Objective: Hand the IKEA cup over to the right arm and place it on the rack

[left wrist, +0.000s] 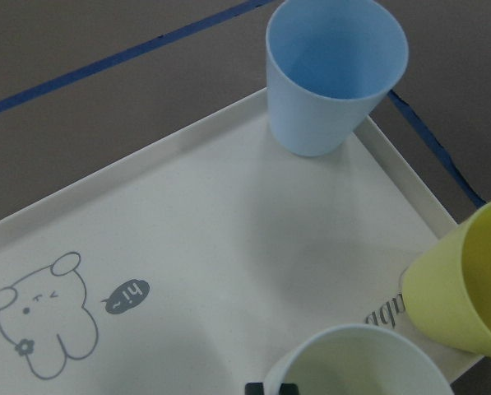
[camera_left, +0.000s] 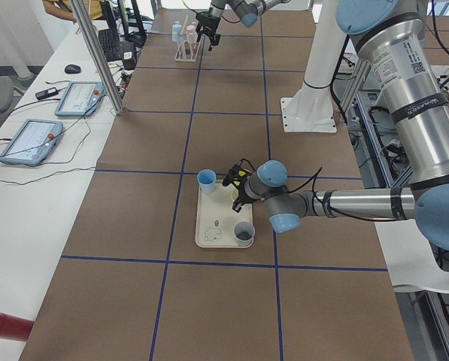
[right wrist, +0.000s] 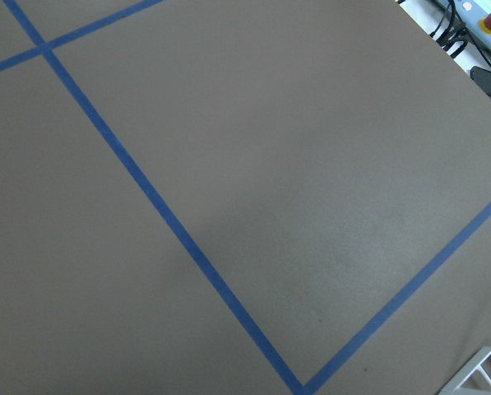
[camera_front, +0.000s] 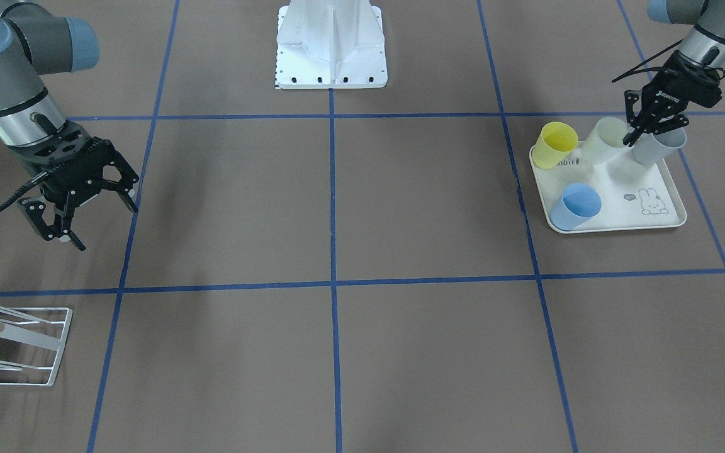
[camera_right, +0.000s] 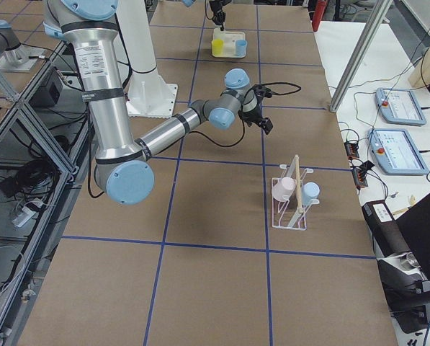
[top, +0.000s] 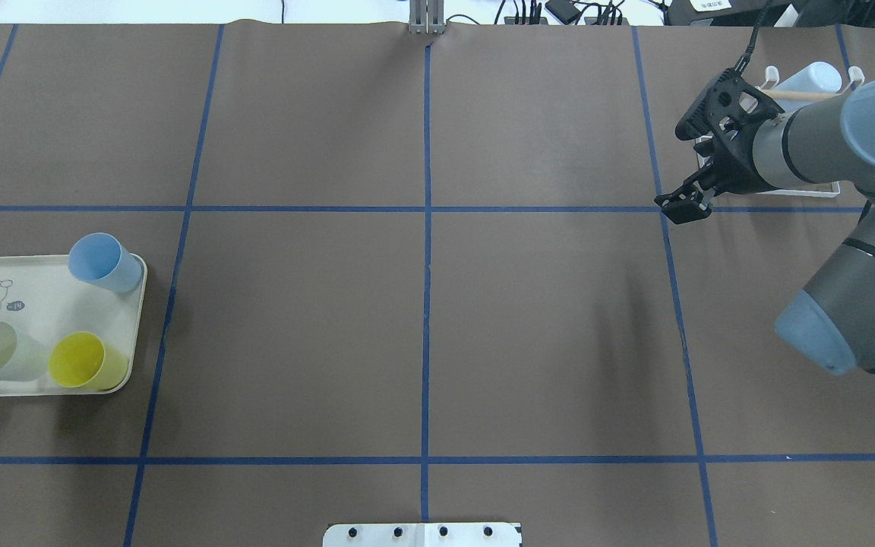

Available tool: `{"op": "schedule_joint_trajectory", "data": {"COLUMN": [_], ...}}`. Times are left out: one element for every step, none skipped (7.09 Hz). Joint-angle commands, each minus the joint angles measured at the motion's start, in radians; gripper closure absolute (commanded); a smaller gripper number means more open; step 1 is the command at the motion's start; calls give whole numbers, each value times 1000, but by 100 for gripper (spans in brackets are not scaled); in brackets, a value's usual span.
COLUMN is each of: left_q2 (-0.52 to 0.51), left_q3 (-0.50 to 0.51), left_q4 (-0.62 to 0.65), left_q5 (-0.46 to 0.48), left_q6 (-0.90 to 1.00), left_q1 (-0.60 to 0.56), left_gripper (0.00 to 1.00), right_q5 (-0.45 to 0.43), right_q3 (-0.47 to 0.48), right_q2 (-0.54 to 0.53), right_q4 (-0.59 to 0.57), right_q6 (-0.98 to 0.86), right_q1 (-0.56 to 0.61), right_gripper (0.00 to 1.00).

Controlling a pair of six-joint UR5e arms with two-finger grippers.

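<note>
IKEA cup (camera_front: 605,146), the pale cream one, stands on the cream rabbit tray (camera_front: 614,217) at the robot's left end of the table. The grey cup (camera_front: 659,151) is just beside it, and a yellow cup (camera_front: 556,146) and a blue cup (camera_front: 575,206) share the tray. The left gripper (camera_front: 633,141) is down at its rim, on the side facing the grey cup, with the fingers drawn close together, so I judge it pinched on the cup's wall. The left wrist view shows a black fingertip (left wrist: 271,388) right at that rim. The cup's base looks seated on the tray, so no lift is evident. Well apart, toward the other end, the right gripper (camera_front: 103,223) hangs over the bare brown table (camera_front: 400,207), jaws spread wide with nothing between them. It is near the rack (camera_right: 298,184) but not over it. The rack already carries a pink cup (camera_right: 282,189) and a pale blue cup (camera_right: 310,192), which reads as two placements done. For this cup the work is only at the grasp. By my judgement the lift, the carry toward the middle, the handover to the right arm (camera_front: 4,82) and the placing on the rack are all left to do.
</note>
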Motion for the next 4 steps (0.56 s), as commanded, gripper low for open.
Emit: {"op": "schedule_joint_trajectory", "data": {"left_q2": [-47, -63, -101, -171], "left_q3": [-103, -195, -251, -276], "left_q4": [133, 225, 268, 266], "left_q5": [-135, -160, -263, -290], "left_q6": [3, -10, -109, -301], "left_q1": [-198, -199, -200, -199], "left_gripper": [100, 100, 100, 100], "right_q5": [-1, -1, -4, -7], "right_q3": [-2, -2, -4, -2], "right_q2": [2, 3, 8, 15], "right_q4": [54, 101, 170, 218], "right_q6": [7, 45, 106, 151], "right_q1": [-36, -58, -94, -128], "right_gripper": [1, 1, 1, 1]}}
